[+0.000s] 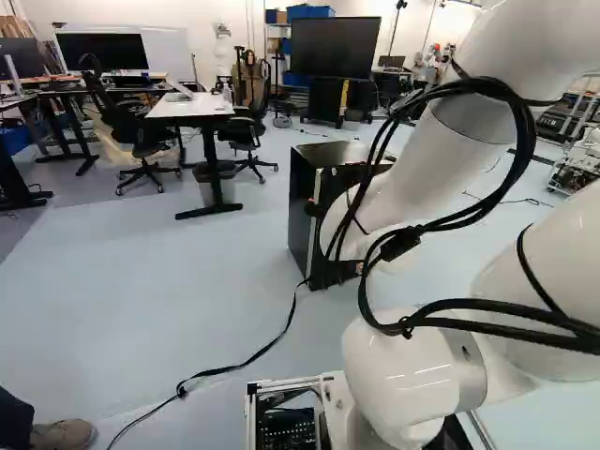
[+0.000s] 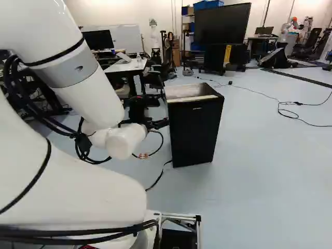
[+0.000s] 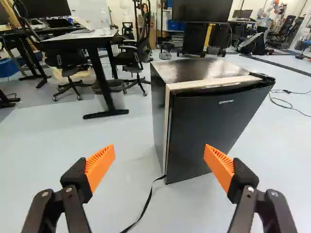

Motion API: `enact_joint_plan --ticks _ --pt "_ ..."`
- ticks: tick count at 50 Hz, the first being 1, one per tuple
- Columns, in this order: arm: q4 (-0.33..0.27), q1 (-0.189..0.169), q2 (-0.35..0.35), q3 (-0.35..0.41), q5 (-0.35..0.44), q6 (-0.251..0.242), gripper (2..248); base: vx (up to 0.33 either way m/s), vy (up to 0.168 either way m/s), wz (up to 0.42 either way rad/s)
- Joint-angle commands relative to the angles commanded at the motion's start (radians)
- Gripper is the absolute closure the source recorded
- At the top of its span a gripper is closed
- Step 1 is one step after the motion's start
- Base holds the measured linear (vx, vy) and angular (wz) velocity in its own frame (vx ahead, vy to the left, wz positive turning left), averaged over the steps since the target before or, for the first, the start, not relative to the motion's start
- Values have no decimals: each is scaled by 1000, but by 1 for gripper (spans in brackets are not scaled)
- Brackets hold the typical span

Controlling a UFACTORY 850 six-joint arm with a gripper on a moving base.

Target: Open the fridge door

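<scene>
On the floor (image 3: pixel 63 145) ahead, the fridge (image 3: pixel 194 70) stands beyond the gripper (image 3: pixel 159 151), whose 2 fingers are spread wide, and with no handle showing they could slip off the door (image 3: pixel 214 126) at its left edge or, pushing askew, skid the fridge.

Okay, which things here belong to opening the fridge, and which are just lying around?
For the job:
- fridge
- its door
- gripper, open
- white arm

Just around:
- desk
- office chair beside it
- bin
- large screen
</scene>
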Motion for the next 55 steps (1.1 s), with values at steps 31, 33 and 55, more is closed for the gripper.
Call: enact_joint_plan --ticks 31,33,55 --pt "0 0 -86 -76 0 0 3 0 0 0" --pt "0 0 -93 -82 0 0 3 0 0 0" --pt "0 0 -172 -156 0 0 3 0 0 0"
